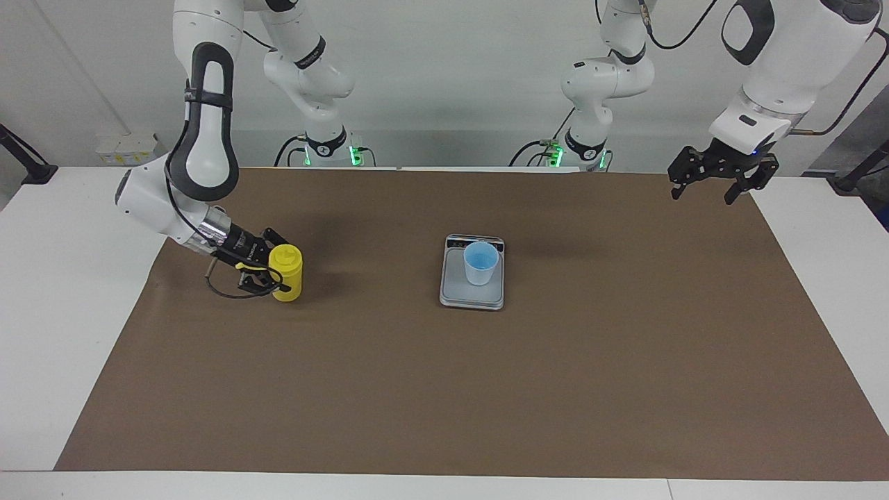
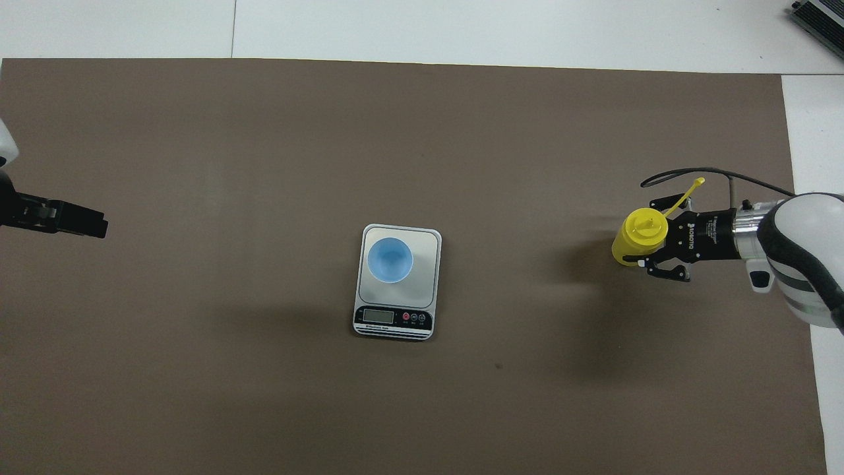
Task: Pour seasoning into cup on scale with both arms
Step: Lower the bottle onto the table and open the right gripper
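The seasoning, a yellow squeeze bottle (image 1: 288,272) (image 2: 638,234), stands upright with its base down at the brown mat, toward the right arm's end of the table. My right gripper (image 1: 272,267) (image 2: 649,236) is shut on its side, and the tethered cap sticks out past the fingers. The light blue cup (image 1: 480,262) (image 2: 390,259) sits on the silver-grey scale (image 1: 455,295) (image 2: 425,244) at the middle of the mat. My left gripper (image 1: 703,196) (image 2: 92,224) hangs open and empty over the mat's edge at the left arm's end, waiting.
A brown mat (image 1: 444,389) covers most of the white table (image 1: 62,278). The scale's display strip (image 2: 379,316) faces the robots. A dark box corner (image 2: 821,20) shows at the table's edge farthest from the robots.
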